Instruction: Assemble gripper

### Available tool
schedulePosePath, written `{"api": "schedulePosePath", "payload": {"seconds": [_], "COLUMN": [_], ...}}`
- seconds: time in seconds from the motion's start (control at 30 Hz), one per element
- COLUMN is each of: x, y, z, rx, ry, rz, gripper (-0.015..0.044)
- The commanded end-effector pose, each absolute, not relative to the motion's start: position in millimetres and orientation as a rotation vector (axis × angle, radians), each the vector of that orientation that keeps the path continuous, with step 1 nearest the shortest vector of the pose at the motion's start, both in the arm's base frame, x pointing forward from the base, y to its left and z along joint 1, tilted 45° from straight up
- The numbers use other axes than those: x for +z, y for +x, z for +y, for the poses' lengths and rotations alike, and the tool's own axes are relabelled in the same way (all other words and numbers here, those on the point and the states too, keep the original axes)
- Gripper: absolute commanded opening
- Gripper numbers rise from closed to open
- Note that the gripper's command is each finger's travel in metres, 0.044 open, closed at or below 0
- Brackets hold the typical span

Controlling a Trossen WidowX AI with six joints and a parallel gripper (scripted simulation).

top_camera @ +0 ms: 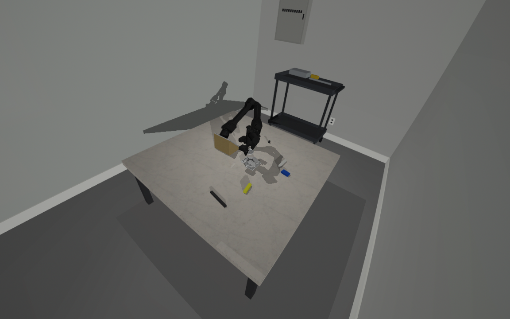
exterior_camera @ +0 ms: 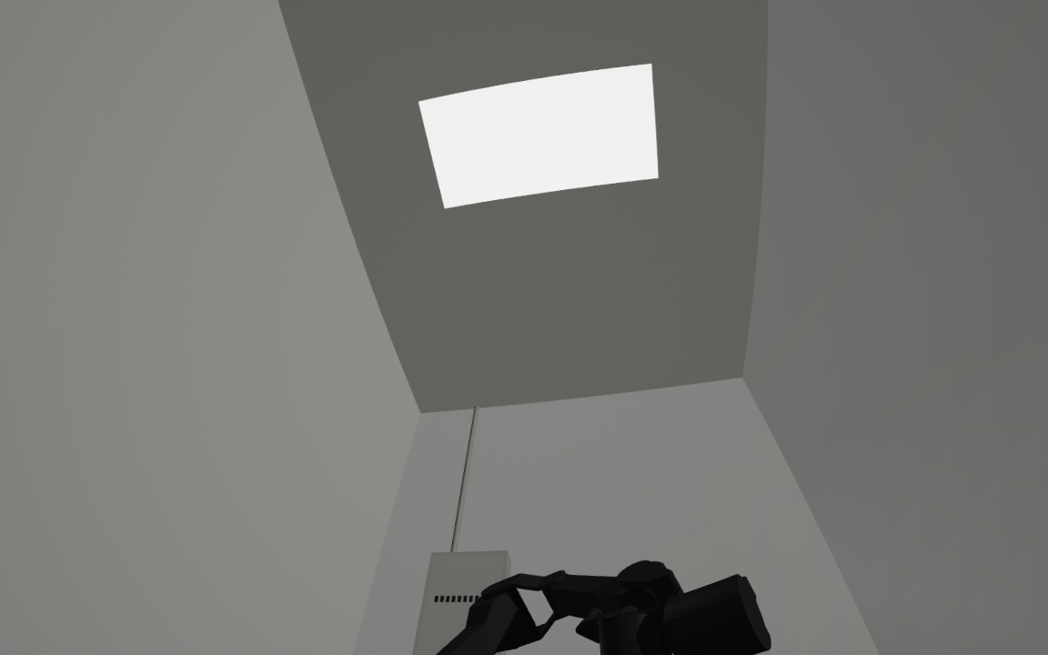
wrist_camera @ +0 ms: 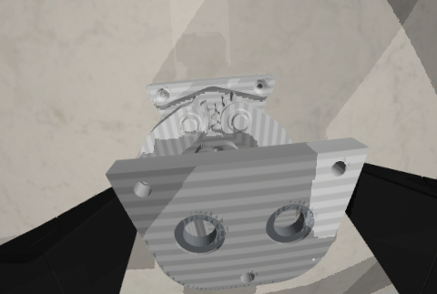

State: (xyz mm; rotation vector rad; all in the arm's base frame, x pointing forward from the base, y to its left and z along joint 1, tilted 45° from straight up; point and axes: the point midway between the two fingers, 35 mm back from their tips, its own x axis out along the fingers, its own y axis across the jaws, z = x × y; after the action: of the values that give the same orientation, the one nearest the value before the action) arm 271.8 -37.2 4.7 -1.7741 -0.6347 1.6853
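Note:
My gripper (wrist_camera: 236, 179) is shut on the housing plate (wrist_camera: 246, 185) (top_camera: 250, 151), with one black finger at each side edge. The grey plate has two large round holes and several small ones. It hangs above the near part of the gripper base (wrist_camera: 210, 87) (top_camera: 257, 163), which rests on the table. Beyond the plate, two round stubs show in the wrist view, a left stub (wrist_camera: 190, 124) and a right stub (wrist_camera: 238, 120). The gear teeth (wrist_camera: 216, 114) between them look meshed. The plate hides much of the jaws. Both stubs lie beyond the plate's far edge in the wrist view.
A tan board (top_camera: 225, 145) stands by the arm's base. A yellow block (top_camera: 247, 188), a black bar (top_camera: 218, 198), a blue block (top_camera: 285, 173) and a light grey piece (top_camera: 283, 163) lie on the table (top_camera: 185, 178). A dark cart (top_camera: 302, 129) stands behind the table.

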Motion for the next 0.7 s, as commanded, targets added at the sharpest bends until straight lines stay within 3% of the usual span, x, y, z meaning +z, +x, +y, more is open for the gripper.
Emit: {"api": "schedulePosePath", "payload": {"seconds": [0.0, 0.67], "x": [4.2, 0.8], "y": [272.0, 256.7], "z": [-37.7, -39.4], "rx": [1.688, 1.689], "ry": [-1.769, -1.769], "rz": [-0.624, -0.624], "gripper": [0.0351, 0.0351]}}
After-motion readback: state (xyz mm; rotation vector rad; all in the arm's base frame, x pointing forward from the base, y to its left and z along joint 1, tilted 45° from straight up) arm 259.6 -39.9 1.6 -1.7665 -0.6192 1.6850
